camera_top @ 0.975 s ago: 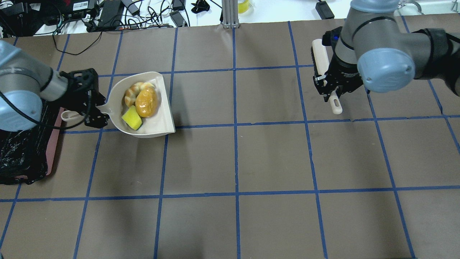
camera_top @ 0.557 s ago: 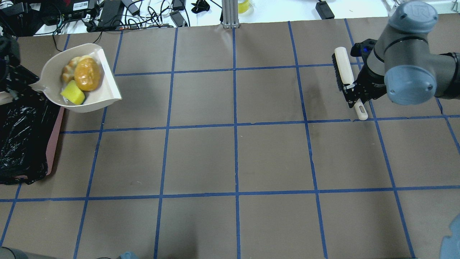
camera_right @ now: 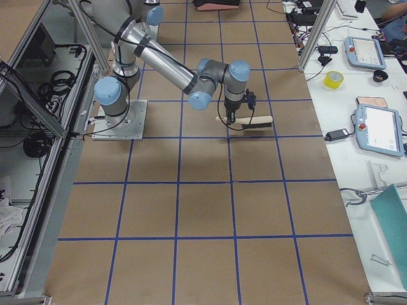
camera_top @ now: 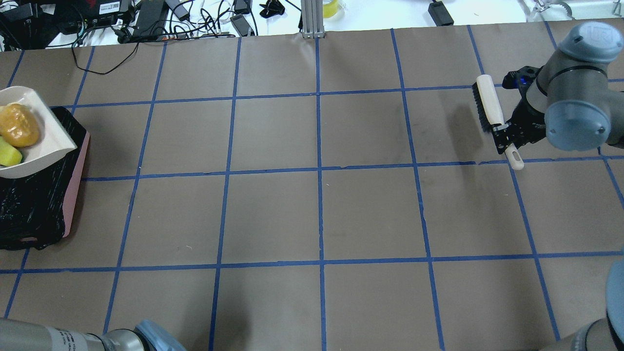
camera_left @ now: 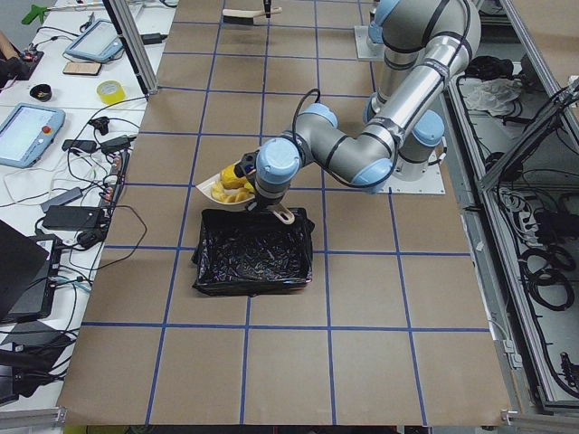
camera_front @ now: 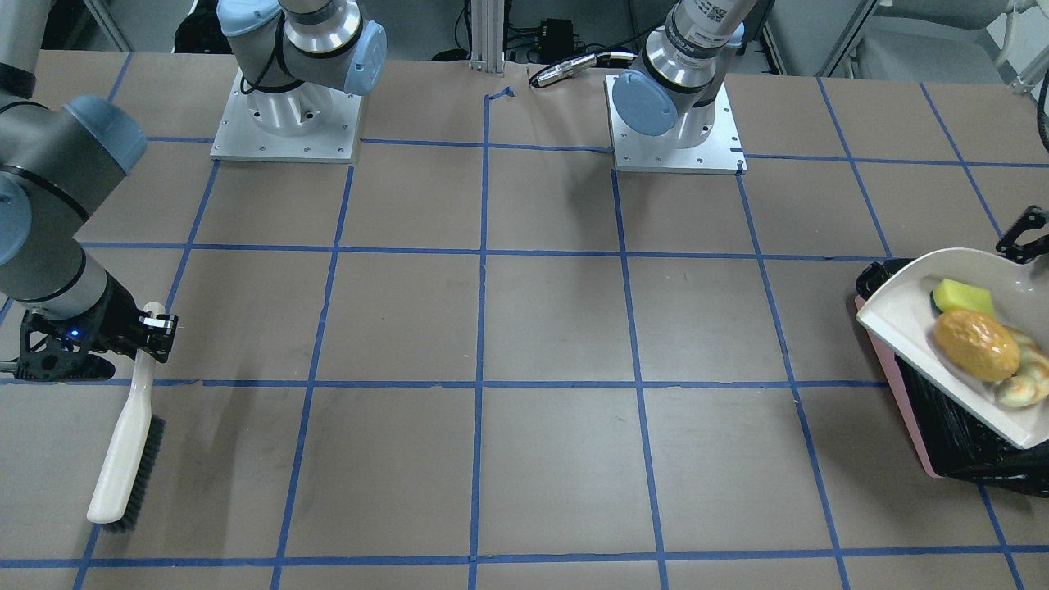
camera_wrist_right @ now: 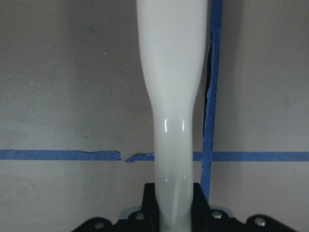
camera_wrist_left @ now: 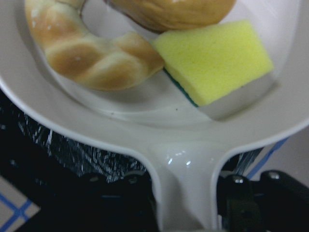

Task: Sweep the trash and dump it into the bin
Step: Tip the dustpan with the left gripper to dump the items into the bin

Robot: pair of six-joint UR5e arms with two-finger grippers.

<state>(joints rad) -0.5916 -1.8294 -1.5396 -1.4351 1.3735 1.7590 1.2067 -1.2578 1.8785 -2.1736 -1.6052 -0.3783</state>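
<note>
Over the last second the dustpan has left the middle-left of the worktop. It has been carried across to the far left and now hangs over the bin, above the black liner. The left tool is clenched on the dustpan's handle, as the wrist view shows. All three pieces of trash are still inside: the nugget, the sponge block and the croissant-like piece, lying close together in the middle of the pan. Sweeping looks finished and the carry done, so what is likely left is tipping the pan so the load slides into the liner. In the same second the right tool, clamped on the brush by its handle, has drawn further off to the right, well away from the bin. Little writing can be read: the joint cap on the right arm bears a mark that appears to say UR. A sticker on the left arm carries small print and a white label lies among the cables, but both are too fine to make out.
</note>
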